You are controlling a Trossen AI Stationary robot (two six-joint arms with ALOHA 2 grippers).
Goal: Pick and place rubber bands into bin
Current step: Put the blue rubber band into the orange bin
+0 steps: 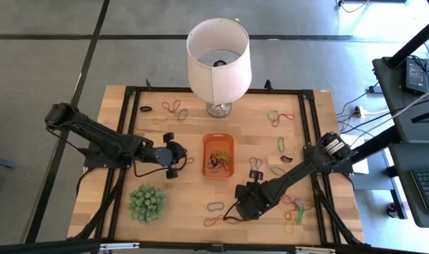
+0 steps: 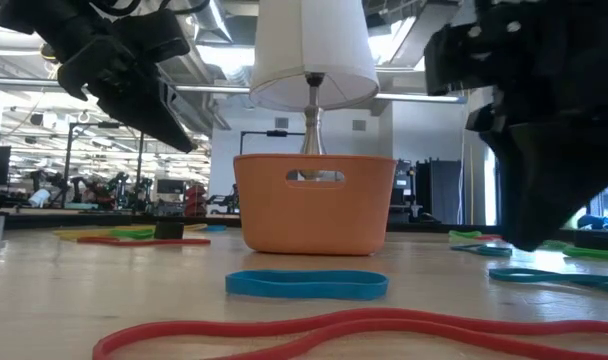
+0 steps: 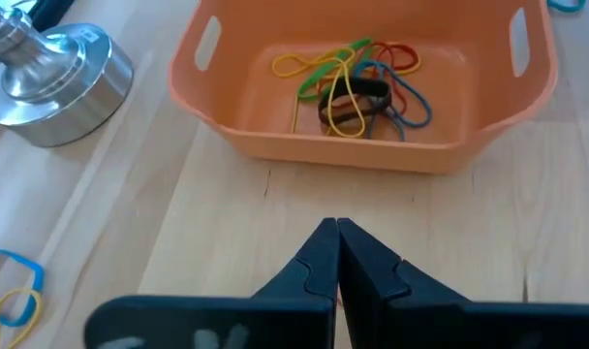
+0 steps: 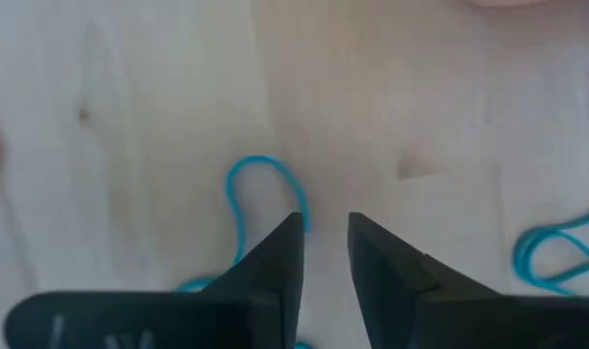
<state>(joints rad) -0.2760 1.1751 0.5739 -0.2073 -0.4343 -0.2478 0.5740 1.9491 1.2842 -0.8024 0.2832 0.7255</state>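
Bare wood lies between the bin [image 1: 218,156] and the left gripper [image 1: 180,160], an open lane. Behind the bin the lamp [image 1: 218,60] blocks approach; in front, loose rubber bands [image 1: 216,207] and the right gripper [image 1: 237,202] crowd it.

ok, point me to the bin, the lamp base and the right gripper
bin [image 3: 372,155]: left wrist view, near wall of the orange tray.
lamp base [image 3: 52,82]: left wrist view, top of the metal foot.
right gripper [image 4: 325,237]: right wrist view, gap between its slightly parted fingertips.
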